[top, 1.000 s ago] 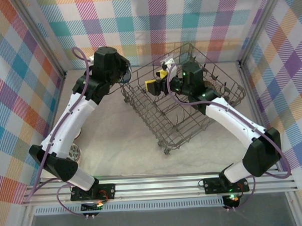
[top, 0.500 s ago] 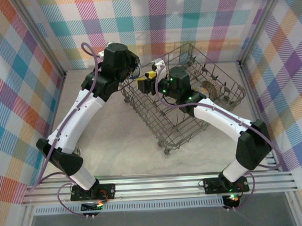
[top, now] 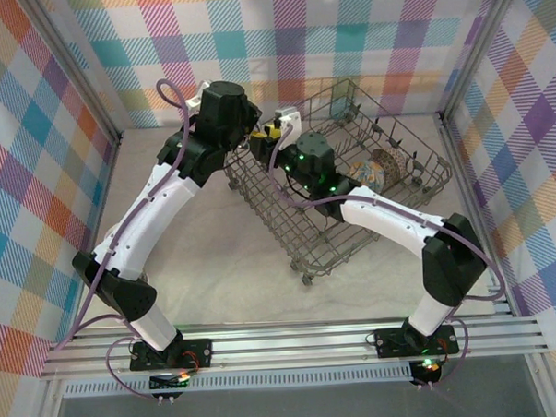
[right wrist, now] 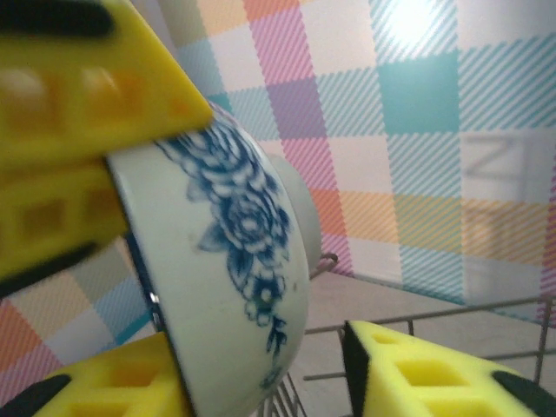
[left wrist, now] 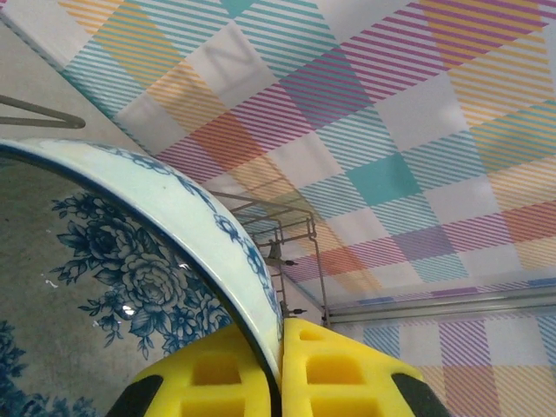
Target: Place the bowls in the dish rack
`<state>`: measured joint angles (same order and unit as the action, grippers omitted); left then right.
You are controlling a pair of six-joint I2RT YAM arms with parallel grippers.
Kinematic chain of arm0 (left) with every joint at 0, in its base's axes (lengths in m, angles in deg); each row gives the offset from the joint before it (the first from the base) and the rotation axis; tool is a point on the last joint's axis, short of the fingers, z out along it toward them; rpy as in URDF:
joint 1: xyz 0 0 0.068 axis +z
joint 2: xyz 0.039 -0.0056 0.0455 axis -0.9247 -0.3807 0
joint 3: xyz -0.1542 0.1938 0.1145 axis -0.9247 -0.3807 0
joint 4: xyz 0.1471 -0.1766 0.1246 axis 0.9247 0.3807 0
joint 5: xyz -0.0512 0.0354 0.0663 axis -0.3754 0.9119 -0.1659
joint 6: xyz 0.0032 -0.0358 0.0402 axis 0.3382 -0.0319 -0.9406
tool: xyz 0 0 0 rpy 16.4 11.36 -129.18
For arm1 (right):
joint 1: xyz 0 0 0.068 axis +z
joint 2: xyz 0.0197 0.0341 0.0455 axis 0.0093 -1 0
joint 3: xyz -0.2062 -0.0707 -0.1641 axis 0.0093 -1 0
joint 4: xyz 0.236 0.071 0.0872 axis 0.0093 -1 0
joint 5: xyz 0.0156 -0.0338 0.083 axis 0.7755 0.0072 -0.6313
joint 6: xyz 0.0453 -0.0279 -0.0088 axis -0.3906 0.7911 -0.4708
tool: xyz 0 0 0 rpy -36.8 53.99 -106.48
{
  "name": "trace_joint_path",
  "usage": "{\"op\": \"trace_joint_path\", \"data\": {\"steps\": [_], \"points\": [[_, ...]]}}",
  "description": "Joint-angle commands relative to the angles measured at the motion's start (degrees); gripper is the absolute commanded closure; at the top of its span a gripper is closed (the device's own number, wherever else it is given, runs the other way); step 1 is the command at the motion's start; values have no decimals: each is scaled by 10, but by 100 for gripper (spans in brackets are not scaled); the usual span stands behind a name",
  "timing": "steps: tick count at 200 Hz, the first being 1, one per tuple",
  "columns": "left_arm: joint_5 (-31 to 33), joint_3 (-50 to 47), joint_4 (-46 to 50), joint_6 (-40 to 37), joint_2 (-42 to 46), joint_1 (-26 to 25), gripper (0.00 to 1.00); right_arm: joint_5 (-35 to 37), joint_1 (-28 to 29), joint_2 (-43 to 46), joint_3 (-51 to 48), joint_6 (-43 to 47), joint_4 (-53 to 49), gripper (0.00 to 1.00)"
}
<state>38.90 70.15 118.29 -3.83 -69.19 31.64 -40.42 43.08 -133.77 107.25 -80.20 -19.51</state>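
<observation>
A blue-and-white floral bowl (left wrist: 130,261) is held on edge, with my left gripper (left wrist: 280,365) shut on its rim, one yellow pad on each side of the wall. In the right wrist view the same bowl (right wrist: 226,287) stands between the pads of my right gripper (right wrist: 261,373). The left pad lies against the bowl and the right pad (right wrist: 408,365) is a small gap away, so the jaws are open. From above, both grippers (top: 267,135) meet over the far left corner of the grey wire dish rack (top: 352,205). Patterned bowls (top: 376,172) stand on edge in the rack.
The rack sits diagonally at the back right of the table, close to the checked back wall (top: 280,42). Its upright tines (left wrist: 295,234) rise just beyond the held bowl. The right arm (top: 389,217) stretches across the rack.
The left arm has carried the bowl right to the rack's corner. The right gripper moved left to meet it and its jaws have narrowed around the bowl.
</observation>
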Motion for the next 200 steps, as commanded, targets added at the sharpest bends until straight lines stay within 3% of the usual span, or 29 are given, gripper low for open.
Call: {"op": "trace_joint_path", "data": {"steps": [1,57,103,169,200], "points": [[29,19,-22,5,9,-8,100,82,10,-12,25,20,35,61],[39,16,-22,11,7,-12,100,156,31,-28,20,50,98,70],[39,13,-23,21,2,-11,98,174,38,-36,23,72,131,86],[31,-10,-41,24,8,-12,84,212,46,-41,31,106,167,100],[19,-30,-68,25,15,-13,72,240,45,-43,41,128,179,100]]}}
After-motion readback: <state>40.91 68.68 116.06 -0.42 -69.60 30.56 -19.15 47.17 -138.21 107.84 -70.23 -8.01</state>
